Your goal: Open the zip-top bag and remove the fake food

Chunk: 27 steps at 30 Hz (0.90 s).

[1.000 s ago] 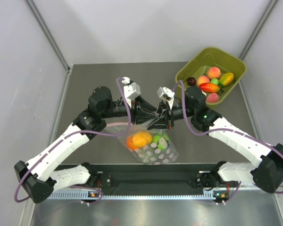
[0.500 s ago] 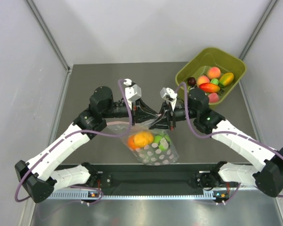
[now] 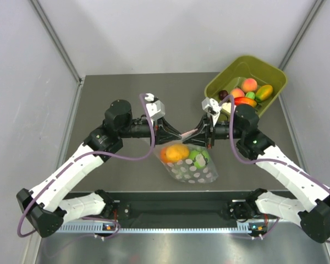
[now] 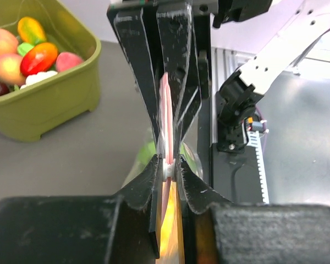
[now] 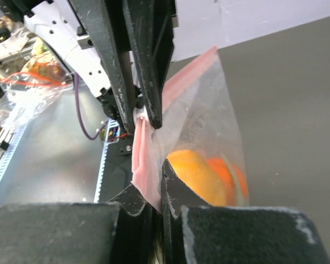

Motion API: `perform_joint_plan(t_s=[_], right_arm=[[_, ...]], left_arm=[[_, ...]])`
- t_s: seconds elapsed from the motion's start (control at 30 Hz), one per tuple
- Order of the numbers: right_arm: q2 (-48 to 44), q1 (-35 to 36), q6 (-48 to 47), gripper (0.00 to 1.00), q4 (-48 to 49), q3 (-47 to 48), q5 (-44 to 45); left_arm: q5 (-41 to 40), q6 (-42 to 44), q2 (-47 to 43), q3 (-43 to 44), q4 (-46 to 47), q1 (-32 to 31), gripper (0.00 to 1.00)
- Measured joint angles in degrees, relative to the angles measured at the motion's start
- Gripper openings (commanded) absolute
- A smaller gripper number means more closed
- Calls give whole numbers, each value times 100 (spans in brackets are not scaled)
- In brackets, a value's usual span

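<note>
The clear zip-top bag (image 3: 192, 165) hangs in the air between my two grippers, its pink zip strip (image 3: 188, 133) stretched between them. Inside it lie the fake food pieces: a yellow-orange fruit (image 3: 177, 152), an orange one behind it, and a bright green one (image 3: 198, 159). My left gripper (image 3: 175, 133) is shut on the white slider of the pink strip (image 4: 168, 168). My right gripper (image 3: 200, 136) is shut on the other end of the pink strip (image 5: 144, 170); the yellow-orange fruit (image 5: 195, 175) shows through the bag (image 5: 209, 110) beside its fingers.
An olive-green tub (image 3: 275, 74) with several toy fruits stands at the back right, just behind my right wrist; it also shows in the left wrist view (image 4: 55, 96). The arm bases and a black rail (image 3: 176, 209) lie along the near edge.
My right gripper has carried the bag to the right and slightly back. My right gripper has pulled away from the left, so the pink strip now spans a wider gap.
</note>
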Motion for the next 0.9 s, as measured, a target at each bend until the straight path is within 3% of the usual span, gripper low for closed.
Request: perform_joint_plan(t_s=[0.5,0.9], right_arm=[[-409,-763,350,0,125,-153,72],[-170,-1182,750,0,608,-160,234]], left_arm=[[-649,470,-356,0,-595,15,0],[-1073,549,-1016,-249,-1032,22,0]])
